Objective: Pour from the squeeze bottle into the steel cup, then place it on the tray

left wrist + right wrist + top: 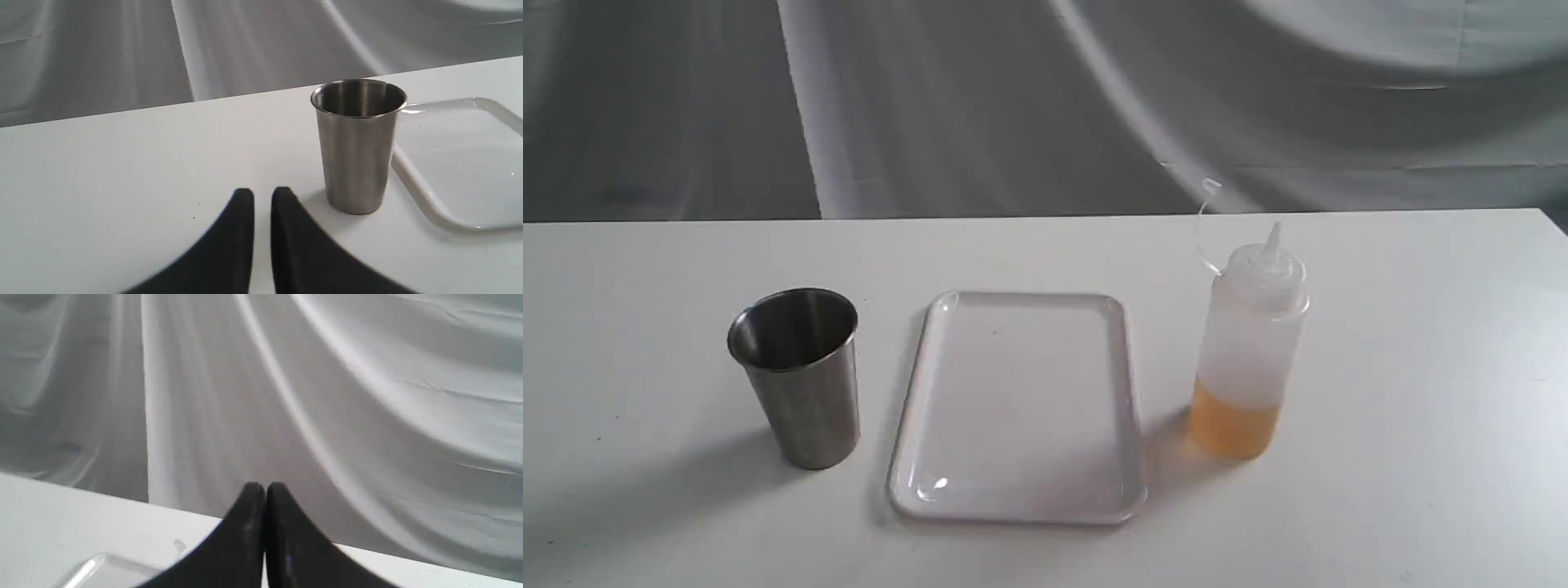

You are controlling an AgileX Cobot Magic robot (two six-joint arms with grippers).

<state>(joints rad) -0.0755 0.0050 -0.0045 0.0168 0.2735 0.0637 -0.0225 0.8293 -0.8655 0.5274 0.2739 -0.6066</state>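
The steel cup (800, 392) stands upright at the table's left, its dark inside showing. To its right lies the white tray (1021, 400), bare. Right of the tray, the squeeze bottle (1250, 351) stands upright with orange-yellow liquid in its bottom third and its cap strap curling up behind the nozzle. Neither gripper appears in the exterior view. In the left wrist view my left gripper (262, 192) is open and empty, low over the table, with the cup (355, 159) just beside it and the tray (461, 163) beyond. My right gripper (265, 486) is shut and empty; the bottle's cap just shows at the bottom of its view.
The white table (1421, 408) ends at a far edge against a grey draped cloth backdrop (980, 106). A corner of the tray (102, 571) shows beneath the right gripper in the right wrist view.
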